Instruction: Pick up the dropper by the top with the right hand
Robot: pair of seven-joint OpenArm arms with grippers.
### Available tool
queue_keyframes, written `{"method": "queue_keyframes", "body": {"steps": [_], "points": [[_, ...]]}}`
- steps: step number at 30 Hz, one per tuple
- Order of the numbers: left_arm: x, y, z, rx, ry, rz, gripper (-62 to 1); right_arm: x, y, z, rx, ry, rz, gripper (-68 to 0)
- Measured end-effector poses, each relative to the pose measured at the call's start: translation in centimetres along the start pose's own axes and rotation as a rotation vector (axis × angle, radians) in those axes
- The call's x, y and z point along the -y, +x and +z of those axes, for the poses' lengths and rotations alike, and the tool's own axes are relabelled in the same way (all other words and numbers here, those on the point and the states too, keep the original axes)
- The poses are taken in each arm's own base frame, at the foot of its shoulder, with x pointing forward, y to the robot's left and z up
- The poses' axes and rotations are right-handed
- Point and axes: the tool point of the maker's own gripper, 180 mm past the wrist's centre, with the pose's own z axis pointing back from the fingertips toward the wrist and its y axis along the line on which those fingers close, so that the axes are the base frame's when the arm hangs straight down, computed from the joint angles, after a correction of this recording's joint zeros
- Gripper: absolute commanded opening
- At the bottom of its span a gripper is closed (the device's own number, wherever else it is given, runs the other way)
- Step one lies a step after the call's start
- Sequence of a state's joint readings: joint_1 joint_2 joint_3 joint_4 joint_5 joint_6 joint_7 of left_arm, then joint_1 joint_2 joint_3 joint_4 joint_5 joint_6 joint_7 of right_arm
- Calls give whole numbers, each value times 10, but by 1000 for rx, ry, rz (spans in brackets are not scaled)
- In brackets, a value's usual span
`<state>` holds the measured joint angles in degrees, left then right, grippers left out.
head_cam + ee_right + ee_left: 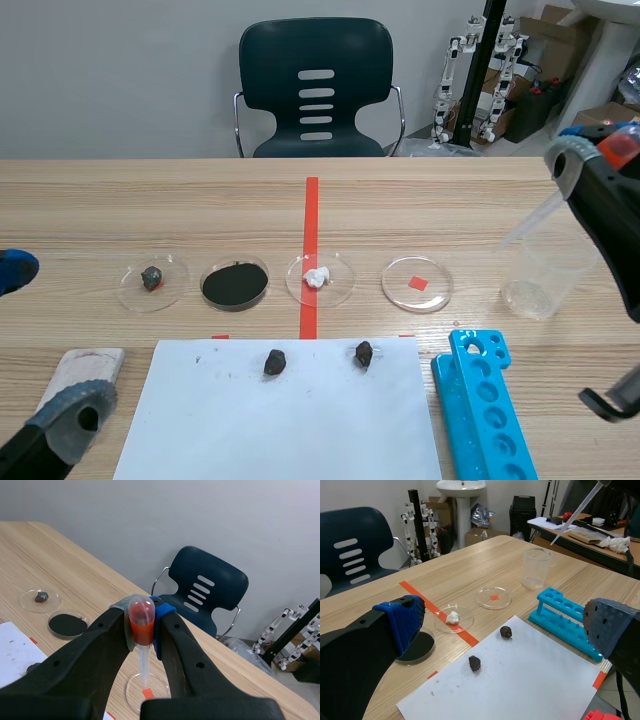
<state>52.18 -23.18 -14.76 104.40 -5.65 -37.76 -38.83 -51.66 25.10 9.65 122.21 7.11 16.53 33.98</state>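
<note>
Red rubber bulb of the dropper (141, 616) clamped between the two pads of the right gripper (142, 630), clear stem pointing away below the fingers. In the scene view, raised off the table at the robot's right, slanted, tip close to the rim of the clear plastic beaker (545, 275); over it or just beside it, hard to tell. Left gripper (504, 611) spread wide and holding nothing, raised over the near left edge of the table.

Judged as grasp made, by the top as asked, lift in hand. To do it well: squeeze lightly, enough to stop slipping, not enough to flatten the bulb and expel any content. Raise straight, without swinging, to spare the thin tip a knock on the beaker wall. Carry the stem hanging rather than dragged sideways. Mind the blue tube rack (480, 400), lying just nearer than the beaker.

Light wooden table (150, 200), orange-red tape line down its middle. Four shallow clear dishes in a row across it: stone dish (172, 290), black-filled dish (235, 262), white-lump dish (340, 285), red-square dish (400, 290). White sheet (300, 430) nearer, with a dark stone (274, 362) and a second stone (364, 351) on it. Beyond, a dark chair (316, 90), grey wall, small robot figures (480, 70) and boxes in the far corner.
</note>
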Motion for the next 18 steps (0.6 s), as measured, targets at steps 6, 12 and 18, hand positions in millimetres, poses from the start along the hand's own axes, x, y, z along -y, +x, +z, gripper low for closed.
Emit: {"method": "queue_keyframes", "body": {"steps": [6,12,18], "points": [[0,0,0,0,0,0,14,0,0,0,0,0,0,-671],[0,0,0,0,0,0,14,0,0,0,0,0,0,-671],[0,0,0,0,0,0,14,0,-2,0,-11,0,0,-671]]}}
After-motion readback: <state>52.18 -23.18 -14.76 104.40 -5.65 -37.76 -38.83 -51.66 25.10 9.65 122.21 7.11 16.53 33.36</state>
